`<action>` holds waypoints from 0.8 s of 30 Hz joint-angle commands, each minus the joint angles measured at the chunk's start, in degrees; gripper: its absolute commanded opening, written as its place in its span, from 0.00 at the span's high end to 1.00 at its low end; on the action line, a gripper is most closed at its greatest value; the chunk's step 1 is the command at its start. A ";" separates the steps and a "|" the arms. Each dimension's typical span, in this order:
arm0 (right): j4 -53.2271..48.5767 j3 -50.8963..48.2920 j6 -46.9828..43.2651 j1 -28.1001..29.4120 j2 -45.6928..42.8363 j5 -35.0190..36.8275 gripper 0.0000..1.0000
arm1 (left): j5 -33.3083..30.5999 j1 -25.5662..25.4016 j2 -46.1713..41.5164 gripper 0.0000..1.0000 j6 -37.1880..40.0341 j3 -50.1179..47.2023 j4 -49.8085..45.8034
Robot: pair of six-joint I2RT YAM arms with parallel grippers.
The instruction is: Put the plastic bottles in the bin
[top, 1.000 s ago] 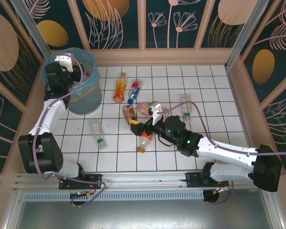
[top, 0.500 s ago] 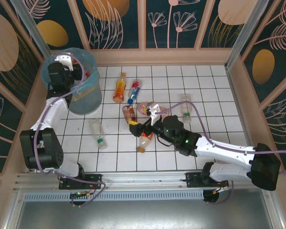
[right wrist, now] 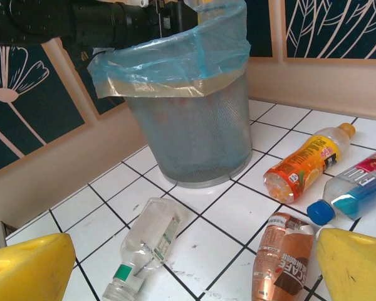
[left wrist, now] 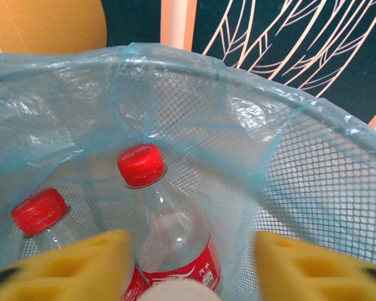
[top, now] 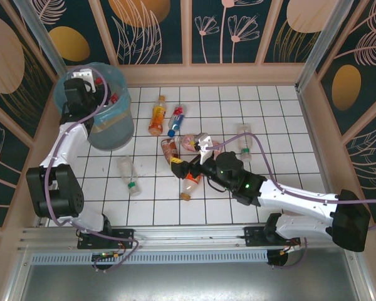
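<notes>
The bin [top: 106, 125], a mesh basket lined with a light-blue bag, stands at the far left. My left gripper [top: 94, 91] hangs over its mouth. In the left wrist view that gripper [left wrist: 191, 248] is open, its yellow fingers [left wrist: 75, 266] apart around a pale-topped plastic bottle [left wrist: 175, 232] standing loose inside the bin [left wrist: 313, 163] beside two red-capped ones [left wrist: 41, 216]. My right gripper [top: 189, 152] is open and empty, high over the middle bottles. Ahead of it [right wrist: 194, 248] lie a clear green-labelled bottle [right wrist: 147, 241], a brown bottle [right wrist: 285, 257], an orange one [right wrist: 304, 163] and a blue-capped one [right wrist: 357, 191].
More bottles lie on the tiled floor: an orange-capped one [top: 189, 185] under the right arm, a clear one [top: 244, 141] at the right, a pink one [top: 191, 141]. Patterned walls close in three sides. The left arm [right wrist: 81, 22] reaches over the bin's rim [right wrist: 175, 63].
My left gripper has opened over the bin, and the bottle now stands free between its fingers. The left arm shifted slightly. The right arm has hardly moved.
</notes>
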 commanded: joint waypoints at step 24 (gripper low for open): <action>-0.22 0.69 2.27 -0.25 -0.36 2.46 0.01 | 0.78 0.18 12.36 1.00 -5.77 27.21 -23.95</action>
